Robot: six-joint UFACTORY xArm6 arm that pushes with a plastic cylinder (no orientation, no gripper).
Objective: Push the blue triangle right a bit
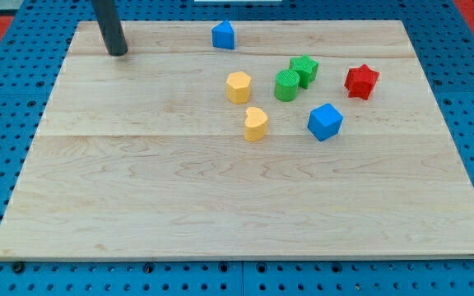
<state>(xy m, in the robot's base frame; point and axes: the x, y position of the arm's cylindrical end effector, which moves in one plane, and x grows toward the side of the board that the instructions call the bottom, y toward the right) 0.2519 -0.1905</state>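
Observation:
The blue triangle (223,35) sits near the top edge of the wooden board (138,181), a little left of the view's middle. My tip (118,52) touches the board near its top left corner, well to the left of the blue triangle and apart from every block. The dark rod rises from it out of the view's top.
A yellow hexagon block (239,86) and a yellow heart block (256,123) lie near the middle. A green round block (286,85) touches a green star block (304,70). A blue cube (326,122) and a red star block (361,81) lie to the right.

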